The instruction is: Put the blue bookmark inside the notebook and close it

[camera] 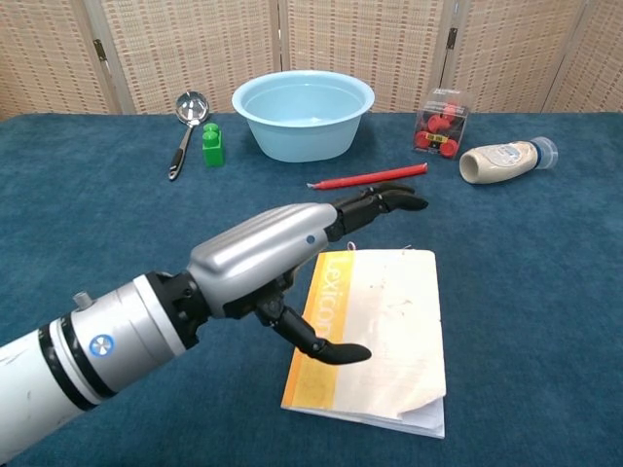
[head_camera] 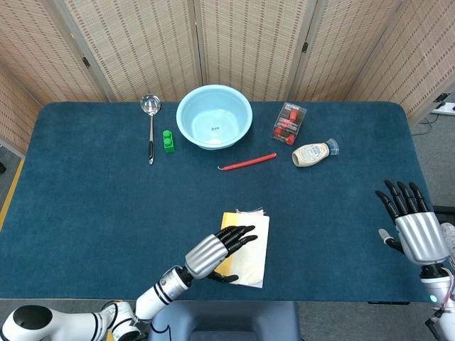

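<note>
The notebook (head_camera: 250, 249) (camera: 384, 331) lies closed near the table's front edge, its cream cover with an orange spine strip facing up. The blue bookmark is hidden from both views. My left hand (head_camera: 213, 254) (camera: 277, 258) stretches flat over the cover's left side, fingers extended, thumb low beside the spine; whether it touches the cover I cannot tell. It holds nothing. My right hand (head_camera: 414, 224) hovers open at the far right edge of the table, fingers spread and pointing away, well clear of the notebook.
Along the back stand a light blue bowl (head_camera: 214, 117), a ladle (head_camera: 150, 121), a green block (head_camera: 168, 141), a red candle (head_camera: 247, 162), a small clear box with red items (head_camera: 288, 123) and a lying bottle (head_camera: 313, 153).
</note>
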`<state>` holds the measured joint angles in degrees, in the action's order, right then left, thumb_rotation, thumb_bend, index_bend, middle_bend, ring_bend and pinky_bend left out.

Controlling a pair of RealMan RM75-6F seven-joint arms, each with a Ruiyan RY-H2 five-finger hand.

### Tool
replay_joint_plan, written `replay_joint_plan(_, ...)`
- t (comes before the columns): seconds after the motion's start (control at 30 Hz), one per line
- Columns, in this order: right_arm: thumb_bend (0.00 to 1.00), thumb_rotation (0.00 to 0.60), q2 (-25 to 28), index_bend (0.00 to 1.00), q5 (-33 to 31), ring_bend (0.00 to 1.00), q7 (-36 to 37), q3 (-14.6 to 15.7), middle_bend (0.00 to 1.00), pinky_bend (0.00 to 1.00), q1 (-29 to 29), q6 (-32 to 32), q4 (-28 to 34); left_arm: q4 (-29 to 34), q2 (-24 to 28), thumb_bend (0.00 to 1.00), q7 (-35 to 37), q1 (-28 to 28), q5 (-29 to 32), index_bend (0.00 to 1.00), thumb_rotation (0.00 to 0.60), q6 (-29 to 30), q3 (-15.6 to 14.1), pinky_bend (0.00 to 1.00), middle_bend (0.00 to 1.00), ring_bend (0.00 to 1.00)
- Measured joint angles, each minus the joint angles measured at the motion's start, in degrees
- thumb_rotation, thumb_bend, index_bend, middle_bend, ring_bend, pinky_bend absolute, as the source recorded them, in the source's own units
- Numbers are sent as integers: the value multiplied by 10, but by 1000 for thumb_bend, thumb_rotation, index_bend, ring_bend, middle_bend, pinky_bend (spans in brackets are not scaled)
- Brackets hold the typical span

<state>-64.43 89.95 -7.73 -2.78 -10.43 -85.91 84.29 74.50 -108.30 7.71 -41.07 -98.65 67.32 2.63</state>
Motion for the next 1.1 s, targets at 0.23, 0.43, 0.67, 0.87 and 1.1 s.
replay_joint_plan(0.23, 167, 600, 8, 162, -8, 0, 15, 5, 40, 0, 4, 16, 4, 33, 54, 195, -19, 20, 31, 47, 600, 12, 5, 166, 23, 96)
replay_joint_plan(0.43, 262, 600, 7, 162, -10, 0, 35, 8, 47, 20, 10, 17, -7, 67, 147, 195, -33, 70, 75, 54, 600, 39, 0, 167, 23, 96)
replay_joint_plan(0.67, 288, 600, -1, 162, 2, 0, 68, 12, 98, 50, 13, 13, -29, 91, 249, 195, -33, 150, 136, 60, 600, 86, -10, 167, 23, 96)
replay_joint_plan(0.87, 289, 600, -15, 162, 21, 0, 106, 17, 116, 51, 17, 0, -54, 102, 307, 195, -29, 220, 181, 72, 600, 136, -16, 167, 23, 96)
replay_joint_plan(1.1, 286, 600, -19, 162, 30, 0, 114, 27, 116, 51, 31, -14, -53, 119, 337, 195, -43, 289, 198, 85, 600, 189, -34, 166, 23, 96)
